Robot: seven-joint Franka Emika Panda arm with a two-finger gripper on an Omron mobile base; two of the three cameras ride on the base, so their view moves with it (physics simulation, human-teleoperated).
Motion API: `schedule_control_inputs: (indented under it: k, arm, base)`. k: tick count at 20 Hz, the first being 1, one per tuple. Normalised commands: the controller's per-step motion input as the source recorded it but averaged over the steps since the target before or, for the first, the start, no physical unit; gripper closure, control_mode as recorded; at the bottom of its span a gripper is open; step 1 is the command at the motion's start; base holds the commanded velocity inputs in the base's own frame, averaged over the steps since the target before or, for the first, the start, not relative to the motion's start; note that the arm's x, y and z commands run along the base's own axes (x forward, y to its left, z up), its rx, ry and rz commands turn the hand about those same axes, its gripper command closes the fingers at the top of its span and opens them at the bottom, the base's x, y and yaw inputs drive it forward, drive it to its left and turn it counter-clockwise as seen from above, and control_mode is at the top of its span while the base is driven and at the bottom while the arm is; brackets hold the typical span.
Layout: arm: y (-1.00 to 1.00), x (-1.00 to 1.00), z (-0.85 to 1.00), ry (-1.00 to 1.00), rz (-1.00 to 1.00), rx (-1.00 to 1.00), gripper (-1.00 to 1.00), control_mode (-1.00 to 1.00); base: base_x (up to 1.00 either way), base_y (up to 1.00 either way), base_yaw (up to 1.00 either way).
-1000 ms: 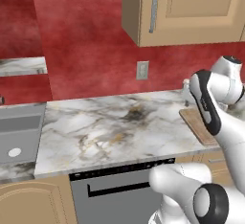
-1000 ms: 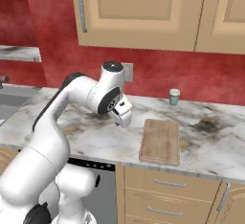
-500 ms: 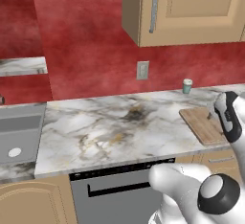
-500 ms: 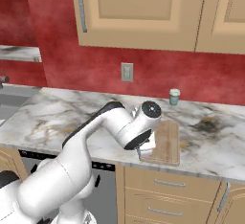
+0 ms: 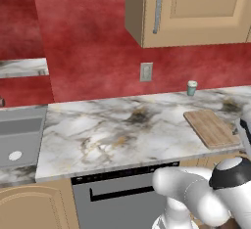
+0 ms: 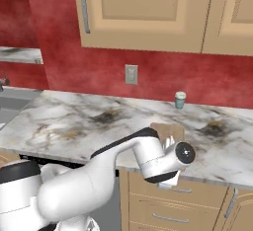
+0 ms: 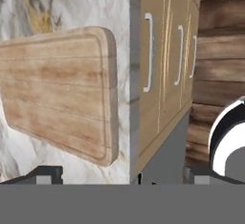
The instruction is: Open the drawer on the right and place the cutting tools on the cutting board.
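The cutting board (image 7: 57,106) lies bare on the marble counter, by the front edge; it also shows as the board (image 5: 212,127) and, partly behind my wrist, the board (image 6: 165,129). My gripper (image 7: 122,176) hangs open over the counter's front edge, one dark fingertip (image 7: 44,174) toward the board, the other toward the floor, nothing between them. The top drawer (image 7: 149,50) under the board is shut, its white handle showing; the same drawer (image 6: 207,194) sits just right of my hand. The cutting tools are hidden.
Two more shut drawer fronts (image 7: 179,55) stack below the top one. A small green cup (image 6: 180,99) stands by the red back wall. The dark grey dishwasher (image 5: 122,194) is left of the drawers, a sink (image 5: 19,145) at far left. Wall cabinets (image 6: 148,13) hang overhead.
My arm has swung down and rightward, from above the counter's middle, across the cutting board, to the counter's front edge in front of the drawers.
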Motion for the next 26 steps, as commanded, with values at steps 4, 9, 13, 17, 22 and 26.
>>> schedule_control_inputs:
  k: [4, 9, 13, 17, 22, 26]
  arm:
    - [-0.25, -0.02, -0.48, -0.05, 0.0, 0.02, -1.0, -1.0]
    - [-0.26, -0.03, -0.48, -0.17, 0.0, 0.06, -1.0, -1.0]
    - [-0.26, -0.1, -0.43, -0.23, 0.0, 0.08, -1.0, -1.0]
    - [-0.27, -0.17, -0.34, -0.22, 0.0, 0.08, -1.0, -1.0]
    - [-0.14, -0.19, -0.28, -0.24, 0.0, 0.06, -1.0, -1.0]
    - [-0.02, -0.2, -0.24, -0.27, 0.0, 0.02, -1.0, -1.0]
  base:
    - [0.0, 0.0, 0.0]
    - [0.0, 0.0, 0.0]
    - [0.0, 0.0, 0.0]
    - [0.0, 0.0, 0.0]
    - [0.0, 0.0, 0.0]
    - [0.0, 0.0, 0.0]
